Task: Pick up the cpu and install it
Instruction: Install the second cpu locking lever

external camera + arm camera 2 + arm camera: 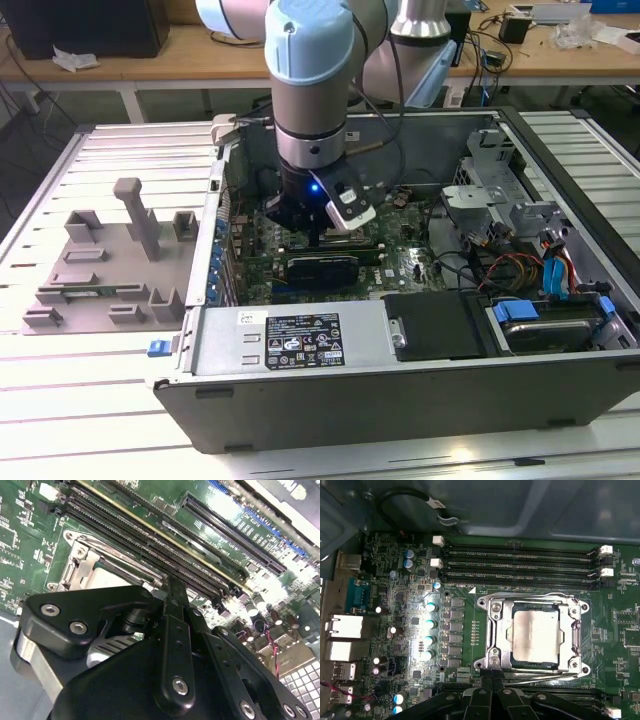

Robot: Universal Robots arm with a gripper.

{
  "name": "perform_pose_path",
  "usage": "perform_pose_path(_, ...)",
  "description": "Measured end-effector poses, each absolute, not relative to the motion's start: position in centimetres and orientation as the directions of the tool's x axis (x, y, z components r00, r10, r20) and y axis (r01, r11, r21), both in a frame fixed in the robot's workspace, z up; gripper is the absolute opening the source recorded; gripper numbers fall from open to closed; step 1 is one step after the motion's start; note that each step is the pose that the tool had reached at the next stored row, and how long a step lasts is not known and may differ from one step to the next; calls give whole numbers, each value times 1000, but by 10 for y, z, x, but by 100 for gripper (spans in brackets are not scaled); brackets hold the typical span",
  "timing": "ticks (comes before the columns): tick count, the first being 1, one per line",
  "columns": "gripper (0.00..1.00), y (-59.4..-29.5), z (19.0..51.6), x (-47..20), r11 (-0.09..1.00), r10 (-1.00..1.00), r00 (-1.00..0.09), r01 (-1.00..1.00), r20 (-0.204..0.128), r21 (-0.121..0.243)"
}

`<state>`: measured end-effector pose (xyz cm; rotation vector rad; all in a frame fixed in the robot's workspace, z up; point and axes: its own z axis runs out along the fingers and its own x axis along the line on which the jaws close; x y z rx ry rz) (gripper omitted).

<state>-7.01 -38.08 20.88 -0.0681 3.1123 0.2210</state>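
Note:
The cpu (536, 635) is a shiny silver square lying flat in the motherboard socket, with the metal frame (492, 632) around it. In the second wrist view a part of the cpu (102, 576) shows past the black gripper body. My gripper (491, 676) hangs just above the board at the socket's edge, beside the cpu and apart from it. Its fingers (173, 592) are shut together with nothing between them. In the exterior view the gripper (318, 238) reaches down into the open computer case (300, 345).
Long memory slots (520, 560) run along one side of the socket, and capacitors (430, 625) stand on another side. A grey fixture plate (105, 265) lies at the exterior view's left of the case. The drive cage and cables (520, 240) fill the case's right.

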Motion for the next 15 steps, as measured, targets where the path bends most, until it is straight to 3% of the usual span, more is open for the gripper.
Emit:
perform_pose_path(6,11,-391,208,-70,988,-42,-999,-45,-24,146)
perform_pose_path(11,11,-392,207,-70,977,-40,-999,-45,-27,210)
perform_pose_path(15,11,-396,207,-70,975,-39,-999,-44,-27,217)
